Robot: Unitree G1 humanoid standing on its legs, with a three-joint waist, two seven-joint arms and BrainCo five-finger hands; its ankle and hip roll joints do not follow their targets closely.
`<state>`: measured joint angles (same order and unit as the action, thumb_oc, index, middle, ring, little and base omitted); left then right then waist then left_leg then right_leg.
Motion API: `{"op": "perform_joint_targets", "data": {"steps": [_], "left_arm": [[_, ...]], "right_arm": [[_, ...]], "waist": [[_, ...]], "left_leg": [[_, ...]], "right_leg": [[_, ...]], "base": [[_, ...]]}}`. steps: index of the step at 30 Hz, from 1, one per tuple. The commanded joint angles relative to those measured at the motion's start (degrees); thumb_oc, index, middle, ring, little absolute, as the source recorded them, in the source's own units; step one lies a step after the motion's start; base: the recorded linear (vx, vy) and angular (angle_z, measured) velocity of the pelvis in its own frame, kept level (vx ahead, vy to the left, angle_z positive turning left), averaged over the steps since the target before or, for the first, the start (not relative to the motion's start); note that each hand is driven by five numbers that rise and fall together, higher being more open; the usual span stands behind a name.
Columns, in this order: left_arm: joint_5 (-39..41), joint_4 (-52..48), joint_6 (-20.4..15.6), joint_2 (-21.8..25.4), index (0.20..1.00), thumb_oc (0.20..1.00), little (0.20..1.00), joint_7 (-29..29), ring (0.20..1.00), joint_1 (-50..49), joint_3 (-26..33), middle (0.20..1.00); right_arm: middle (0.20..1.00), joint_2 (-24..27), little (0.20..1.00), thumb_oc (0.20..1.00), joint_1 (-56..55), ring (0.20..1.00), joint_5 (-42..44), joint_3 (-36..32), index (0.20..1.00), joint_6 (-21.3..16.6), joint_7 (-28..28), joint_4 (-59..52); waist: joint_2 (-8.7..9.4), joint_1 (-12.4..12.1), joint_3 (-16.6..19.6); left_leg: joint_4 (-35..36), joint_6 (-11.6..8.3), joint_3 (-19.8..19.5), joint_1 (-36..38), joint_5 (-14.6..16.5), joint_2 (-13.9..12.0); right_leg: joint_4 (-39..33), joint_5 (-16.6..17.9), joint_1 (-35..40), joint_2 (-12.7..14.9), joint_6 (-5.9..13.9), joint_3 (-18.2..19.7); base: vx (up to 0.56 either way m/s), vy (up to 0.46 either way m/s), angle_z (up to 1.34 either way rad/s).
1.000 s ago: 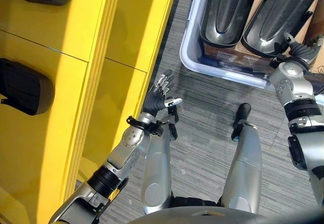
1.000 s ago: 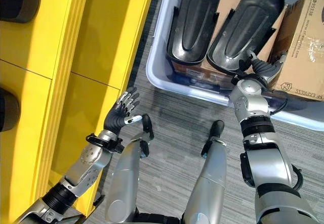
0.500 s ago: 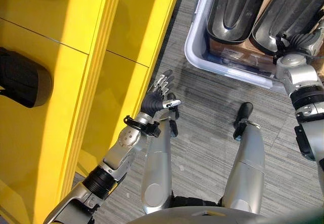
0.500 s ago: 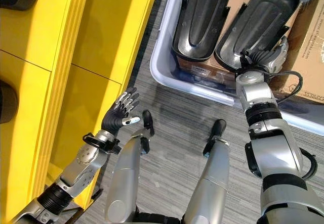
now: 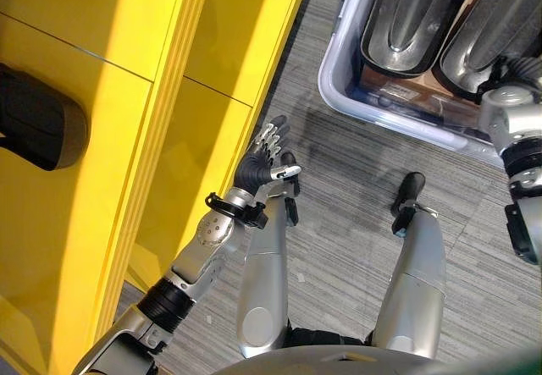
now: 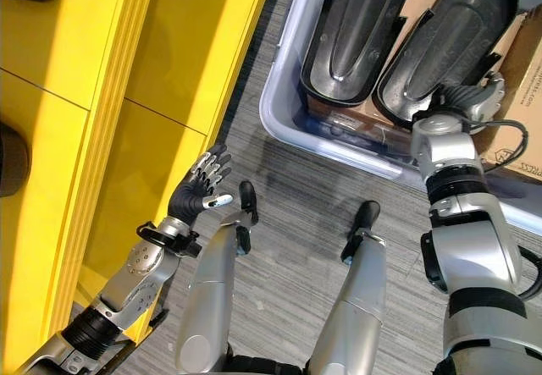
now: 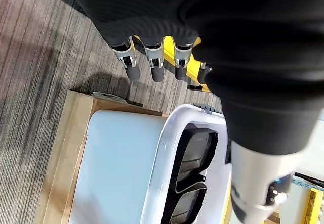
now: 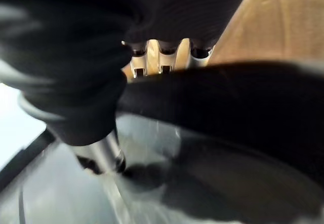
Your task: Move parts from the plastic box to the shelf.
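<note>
My right hand (image 6: 461, 102) on a black part (image 6: 442, 45)
Fingers and thumb close on its rim at two o'clock; left hand (image 5: 264, 157) hangs open, empty.

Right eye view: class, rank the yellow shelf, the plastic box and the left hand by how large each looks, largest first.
1. Yellow shelf.
2. Plastic box, partly cut off by the frame.
3. Left hand, clearly smallest.

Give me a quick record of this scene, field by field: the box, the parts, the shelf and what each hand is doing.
plastic box: grey tub on the carpet, by the shelf
parts: two black shells side by side in the box, left one, right one
shelf: yellow, on the robot's left
right hand: fingers and thumb closing on the right shell's rim
left hand: open, beside the shelf, holding nothing
</note>
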<state>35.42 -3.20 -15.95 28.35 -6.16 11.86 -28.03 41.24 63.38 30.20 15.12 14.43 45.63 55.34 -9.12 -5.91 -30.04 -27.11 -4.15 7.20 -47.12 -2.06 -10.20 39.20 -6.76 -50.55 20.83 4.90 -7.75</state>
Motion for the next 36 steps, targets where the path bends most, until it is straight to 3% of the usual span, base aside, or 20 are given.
{"op": "perform_joint_targets", "data": {"steps": [1, 9, 18, 22, 24, 26, 30, 36], "left_arm": [[-0.2, -4.7, -2.0, 2.0, 1.000, 1.000, 1.000, 1.7, 1.000, -0.9, 1.4, 1.000], [-0.6, -4.9, -1.2, 1.7, 1.000, 1.000, 1.000, 1.3, 1.000, -0.4, 1.6, 1.000], [-0.3, -4.7, -1.1, 2.1, 1.000, 1.000, 1.000, 1.7, 1.000, -0.2, 2.1, 1.000], [-0.5, -5.0, -1.4, 2.4, 1.000, 1.000, 1.000, 1.9, 1.000, -0.2, 2.0, 1.000], [-0.5, -5.0, -2.1, 2.4, 1.000, 1.000, 1.000, 1.8, 1.000, -0.5, 1.7, 1.000], [-0.9, -5.2, -2.6, 2.5, 1.000, 1.000, 1.000, 1.5, 1.000, -0.8, 1.4, 1.000], [-1.3, -5.2, -3.6, 2.1, 1.000, 1.000, 1.000, 1.4, 1.000, -2.0, 1.4, 1.000], [-1.8, -4.7, -5.0, 1.3, 1.000, 1.000, 1.000, 1.3, 1.000, -3.8, 2.4, 1.000]], "right_arm": [[0.200, -4.7, 0.200, 0.200, -1.6, 0.200, 12.6, 1.6, 0.200, -2.5, -5.2, 0.8], [0.200, -5.2, 0.200, 0.200, -2.3, 0.200, 14.8, 0.3, 0.200, -2.8, -6.3, 1.6], [0.200, -4.1, 0.200, 0.200, -1.3, 0.200, 8.7, 2.8, 0.200, 2.4, -8.9, 3.1], [0.200, -3.9, 0.200, 0.200, -0.7, 0.200, 6.8, 3.4, 0.200, -2.2, -6.7, 3.5], [0.200, -4.0, 0.200, 0.200, -0.5, 0.200, 2.1, 3.0, 0.200, -8.6, -3.8, 2.5], [0.200, -4.1, 0.200, 0.200, -0.7, 0.200, -3.9, 2.1, 0.200, -11.9, -1.0, 0.0], [0.200, -5.5, 0.200, 0.200, -2.3, 0.200, -10.4, -0.2, 0.200, -15.9, 3.9, -7.3], [0.200, -8.6, 0.200, 0.200, -7.7, 0.200, -17.1, -3.4, 0.200, -17.8, 8.9, -19.9]], "waist": [[-1.70, -1.9, 0.2], [-1.46, -1.8, 0.2], [-1.60, -1.9, 0.2], [-1.59, -2.1, 0.2], [-1.62, -2.1, 0.2], [-1.55, -1.9, 0.2], [-1.37, -1.4, 0.2], [-0.17, 0.1, 0.2]], "left_leg": [[-2.7, 4.44, 1.4, -1.4, 9.0, 5.1], [-3.1, 4.43, 1.4, -1.8, 9.1, 5.1], [-2.8, 4.26, 1.4, -2.1, 8.7, 5.0], [-2.6, 4.33, 1.3, -1.6, 8.6, 5.1], [-2.0, 4.25, 1.4, -0.8, 8.4, 4.9], [-1.1, 4.11, 1.7, 0.4, 8.1, 4.9], [1.9, 3.46, 2.5, 4.4, 7.2, 4.6], [7.1, 2.37, 4.2, 12.4, 5.9, 3.6]], "right_leg": [[6.7, -7.4, -0.2, -5.4, -4.27, -2.6], [6.8, -7.3, -0.6, -5.6, -4.26, -2.7], [6.5, -7.1, -1.0, -5.8, -4.26, -2.6], [6.2, -6.8, -0.3, -5.8, -4.20, -2.8], [5.6, -6.6, 0.4, -6.0, -4.05, -2.8], [4.4, -6.3, 1.6, -6.1, -3.84, -2.9], [0.6, -5.1, 5.2, -6.7, -3.27, -3.1], [-6.3, -3.0, 12.2, -7.3, -2.21, -3.0]], "base": [[0.00, 0.000, 0.00], [0.00, 0.000, 0.00], [0.00, 0.000, 0.00], [0.00, 0.000, 0.00], [0.00, 0.000, 0.00], [-0.01, -0.001, -0.02], [-0.01, 0.008, -0.10], [0.00, 0.007, -0.14]]}}
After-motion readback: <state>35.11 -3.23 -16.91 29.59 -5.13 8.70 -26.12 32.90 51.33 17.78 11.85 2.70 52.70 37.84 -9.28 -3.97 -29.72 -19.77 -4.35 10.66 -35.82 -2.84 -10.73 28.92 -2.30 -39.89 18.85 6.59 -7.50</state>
